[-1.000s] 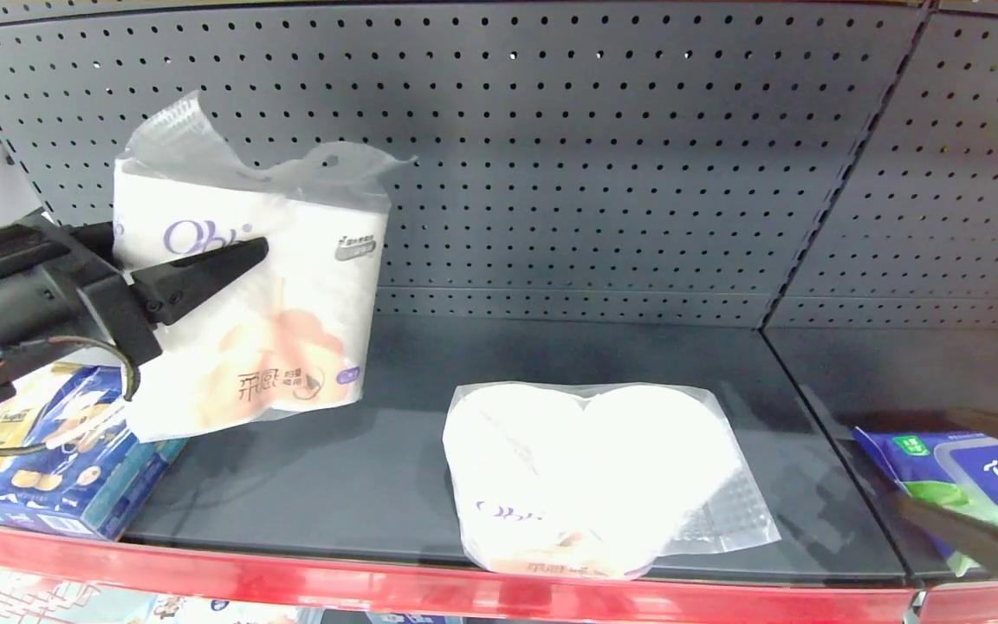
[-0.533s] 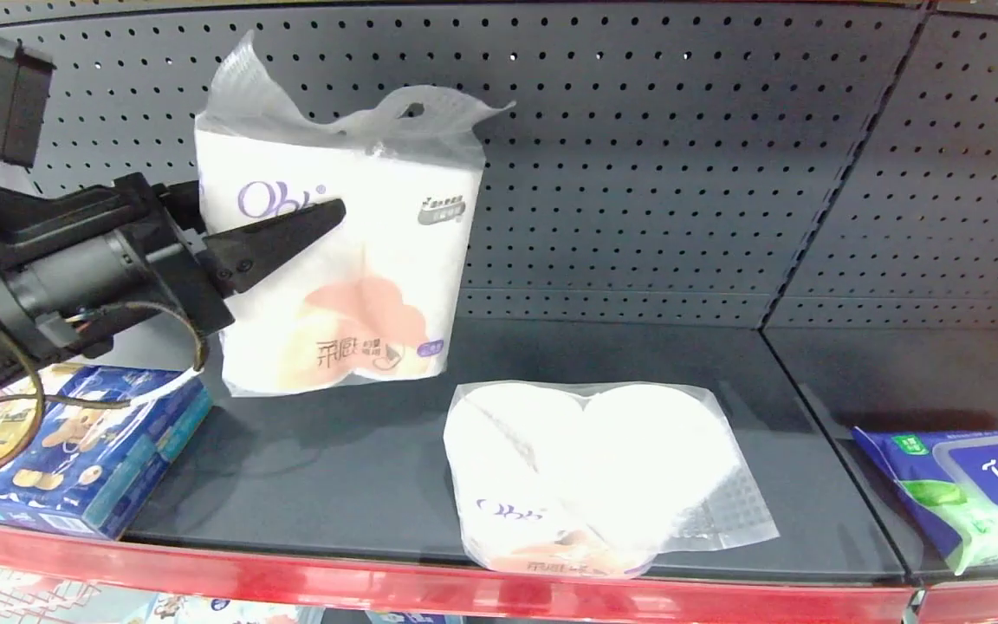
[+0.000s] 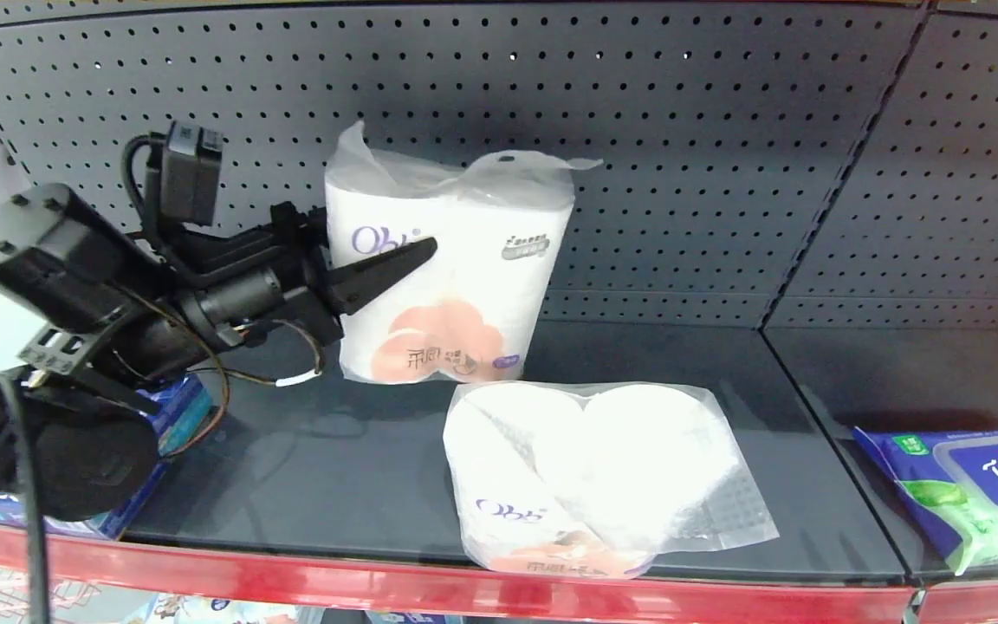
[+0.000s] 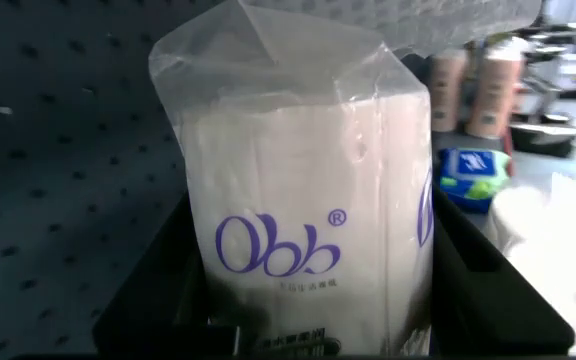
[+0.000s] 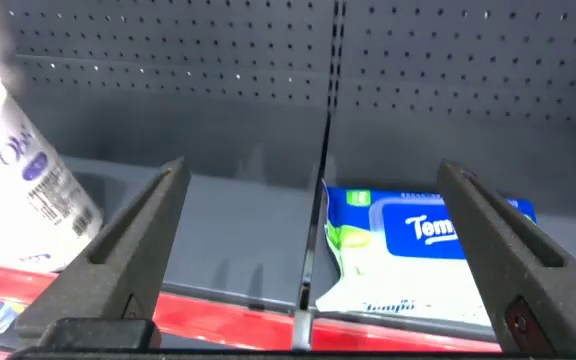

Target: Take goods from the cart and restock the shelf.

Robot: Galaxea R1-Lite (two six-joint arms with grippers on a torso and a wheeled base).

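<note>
Left gripper (image 3: 399, 247) clamped across the upright tissue pack (image 3: 464, 286) — one dark finger (image 3: 378, 269) crosses the printed front you see in the head view, and the other sits behind the pack. In the left wrist view the fingers flank the pack on both sides, pressed against its film. You find the pack over the shelf deck (image 3: 317, 468), left of centre and in front of the pegboard back wall (image 3: 681, 130); whether its base touches the deck cannot be told. Nearer to you and slightly right, a second tissue pack (image 3: 594, 468) lies flat by the red front lip (image 3: 334, 581), apart from the held one. At far left, a blue box (image 3: 171, 416) is partly covered by the arm. Right gripper (image 5: 313, 170) — fingers spread wide, nothing between them — hangs before the right-hand bay. There a wet-wipe pack (image 3: 975, 490) lies near the front edge, right of the divider (image 3: 816, 225).
</note>
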